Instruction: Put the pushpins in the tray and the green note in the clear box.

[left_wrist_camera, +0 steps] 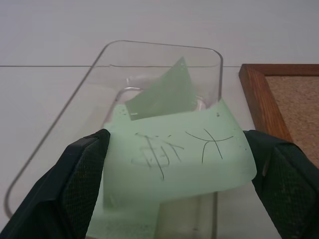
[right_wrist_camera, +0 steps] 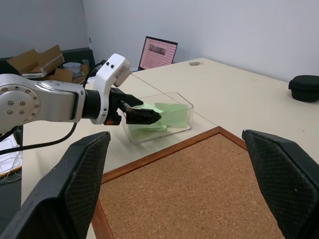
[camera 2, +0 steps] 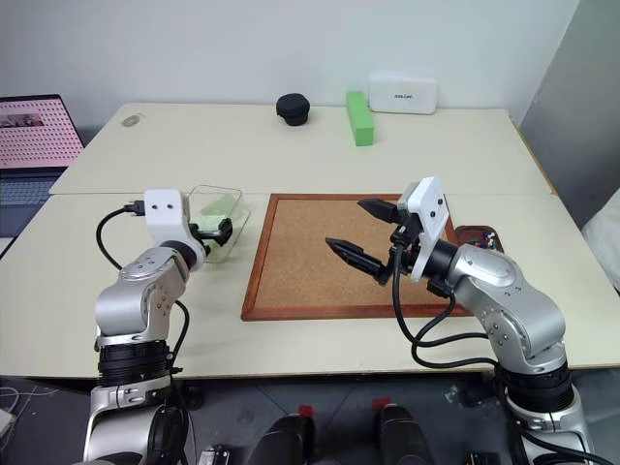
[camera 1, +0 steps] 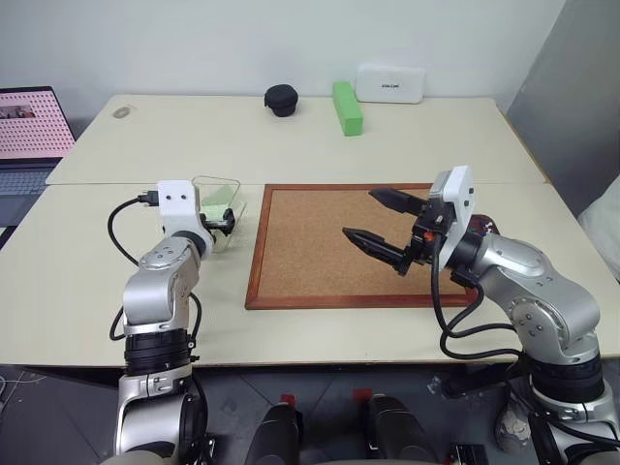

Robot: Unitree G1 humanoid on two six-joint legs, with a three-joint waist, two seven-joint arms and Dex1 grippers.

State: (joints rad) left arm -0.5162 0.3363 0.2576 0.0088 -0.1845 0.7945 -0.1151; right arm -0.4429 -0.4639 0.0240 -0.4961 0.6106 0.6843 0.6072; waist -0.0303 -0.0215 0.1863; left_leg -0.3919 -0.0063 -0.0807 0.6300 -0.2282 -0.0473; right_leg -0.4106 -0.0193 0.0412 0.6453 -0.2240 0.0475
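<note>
The clear box (left_wrist_camera: 149, 44) stands on the table just left of the corkboard. The green note (left_wrist_camera: 174, 159), with handwriting on it, lies over the box's near end between the wide-apart fingers of my open left gripper (left_wrist_camera: 174, 144). A second green slip (left_wrist_camera: 162, 94) leans inside the box. My right gripper (camera 2: 344, 223) hovers open over the corkboard with nothing in it. The tray (camera 2: 481, 235) peeks out behind my right arm, at the board's right side. Tiny specks lie in the tray, too small to tell whether they are pushpins.
The wood-framed corkboard (camera 1: 329, 242) fills the table's middle. At the back stand a black round case (camera 1: 282, 99), a bright green block (camera 1: 347, 107) and a white case (camera 1: 389, 83). A laptop (camera 1: 29, 136) sits at the far left.
</note>
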